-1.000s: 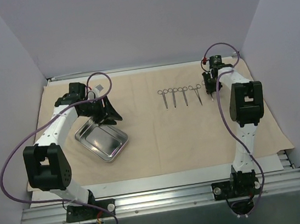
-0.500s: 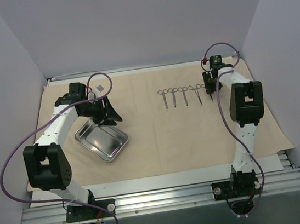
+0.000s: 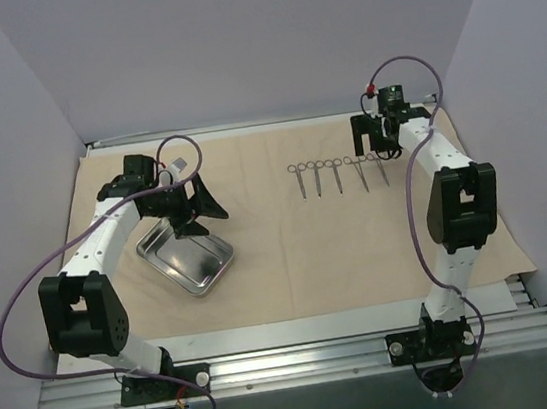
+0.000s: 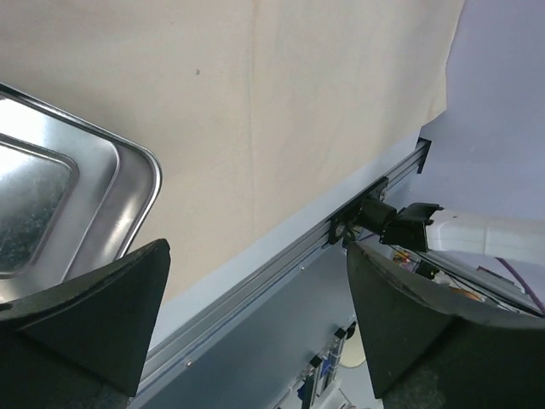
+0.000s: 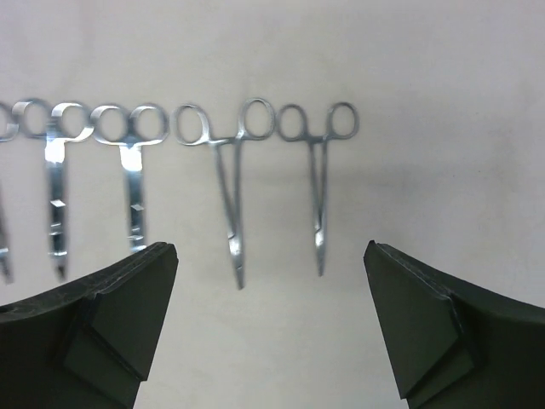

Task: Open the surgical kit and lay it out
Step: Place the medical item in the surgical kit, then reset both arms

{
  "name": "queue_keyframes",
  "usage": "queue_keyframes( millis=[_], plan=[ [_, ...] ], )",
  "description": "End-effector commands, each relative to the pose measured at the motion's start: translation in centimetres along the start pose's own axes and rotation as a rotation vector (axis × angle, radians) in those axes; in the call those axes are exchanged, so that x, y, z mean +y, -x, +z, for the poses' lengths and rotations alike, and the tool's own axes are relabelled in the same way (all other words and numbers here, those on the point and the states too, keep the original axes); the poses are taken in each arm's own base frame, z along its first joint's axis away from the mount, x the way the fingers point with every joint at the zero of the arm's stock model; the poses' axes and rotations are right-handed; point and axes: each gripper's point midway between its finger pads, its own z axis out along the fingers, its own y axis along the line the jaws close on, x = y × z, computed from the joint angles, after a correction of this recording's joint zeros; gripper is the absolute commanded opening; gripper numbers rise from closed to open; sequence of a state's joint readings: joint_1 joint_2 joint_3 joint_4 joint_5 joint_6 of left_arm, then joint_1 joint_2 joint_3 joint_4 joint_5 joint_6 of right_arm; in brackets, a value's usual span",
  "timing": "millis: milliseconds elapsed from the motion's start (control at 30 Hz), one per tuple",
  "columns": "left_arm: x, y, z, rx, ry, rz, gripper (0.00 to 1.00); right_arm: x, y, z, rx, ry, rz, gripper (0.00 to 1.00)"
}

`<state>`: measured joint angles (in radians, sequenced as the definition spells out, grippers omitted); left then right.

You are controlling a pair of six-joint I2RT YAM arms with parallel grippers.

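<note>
The surgical kit's beige cloth [image 3: 290, 253] lies spread flat over the table. Its shiny steel tray [image 3: 186, 257] sits empty on the left part of the cloth, and the tray [image 4: 51, 196] also shows at the left of the left wrist view. Several silver ring-handled instruments [image 3: 335, 172] lie side by side at the back centre. My right gripper [image 3: 374, 141] hovers open just behind the rightmost instrument [image 5: 319, 175], with nothing between its fingers [image 5: 128, 315]. My left gripper [image 3: 199, 214] is open above the tray's far edge and touches nothing.
Grey walls close in the table on the left, back and right. An aluminium rail [image 3: 294, 363] with both arm bases runs along the near edge. The cloth's near right corner [image 3: 518, 263] reaches almost to that rail.
My right gripper has opened, left the last instrument at the right end of the row, and drawn back. My left gripper's jaws have spread wider over the tray.
</note>
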<state>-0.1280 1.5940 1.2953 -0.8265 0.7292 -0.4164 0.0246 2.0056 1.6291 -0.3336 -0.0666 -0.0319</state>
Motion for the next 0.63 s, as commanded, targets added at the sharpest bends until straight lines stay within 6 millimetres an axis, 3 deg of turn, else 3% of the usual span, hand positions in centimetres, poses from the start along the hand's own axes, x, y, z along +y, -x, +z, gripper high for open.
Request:
queue_keyframes(
  millis=[0, 33, 100, 133, 167, 200, 233, 300, 367, 400, 467, 533, 600],
  plan=[
    [-1.3, 0.3, -1.4, -0.08, -0.038, 0.026, 0.94, 2.2, 1.3, -6.8, -0.109, -0.007, 0.07, 1.0],
    [-1.0, 0.4, -1.6, -0.106, -0.013, 0.03, 0.94, 3.4, 1.6, -8.4, -0.152, 0.006, 0.075, 1.0],
    [-0.4, 0.1, -1.5, -0.119, 0.011, 0.01, 0.94, 4.9, -0.1, -8.4, -0.173, 0.061, 0.134, 1.0],
    [-0.4, 0.2, -1.8, -0.145, 0.024, 0.009, 0.94, 6.2, 0.3, -10.5, -0.231, 0.128, 0.143, 1.0],
    [0.1, -0.2, -1.6, -0.148, 0.03, -0.022, 0.94, 6.8, 0.0, -11.2, -0.264, 0.154, 0.184, 1.0],
    [-0.4, 0.2, -2.1, -0.201, 0.014, 0.0, 0.94, 7.1, -1.8, -10.5, -0.287, 0.157, 0.207, 1.0],
    [-0.3, 0.2, -2.1, -0.227, 0.012, -0.003, 0.94, 7.4, -2.4, -11.1, -0.313, 0.147, 0.231, 1.0],
    [0.7, -0.1, -1.6, -0.276, 0.012, -0.057, 0.94, 7.2, -2.3, -13.1, -0.397, 0.149, 0.314, 1.0],
    [0.4, -0.6, -1.6, -0.323, -0.039, -0.07, 0.94, 6.3, -4.8, -13.8, -0.41, 0.097, 0.373, 1.0],
    [1.0, -1.1, -0.5, -0.343, -0.087, -0.113, 0.94, 6.1, -4.9, -14.4, -0.45, 0.098, 0.414, 1.0],
    [0.8, -1.4, -0.3, -0.383, -0.152, -0.153, 0.94, 5.9, -7.3, -15.3, -0.499, 0.13, 0.428, 1.0],
    [0.1, -1.3, -0.2, -0.439, -0.246, -0.11, 0.94, 6.8, -7.0, -17.3, -0.604, 0.237, 0.43, 1.0],
    [-1.2, -0.9, -0.8, -0.479, -0.325, -0.089, 0.94, 6.7, -8.6, -16.9, -0.614, 0.241, 0.45, 1.0]
  ],
)
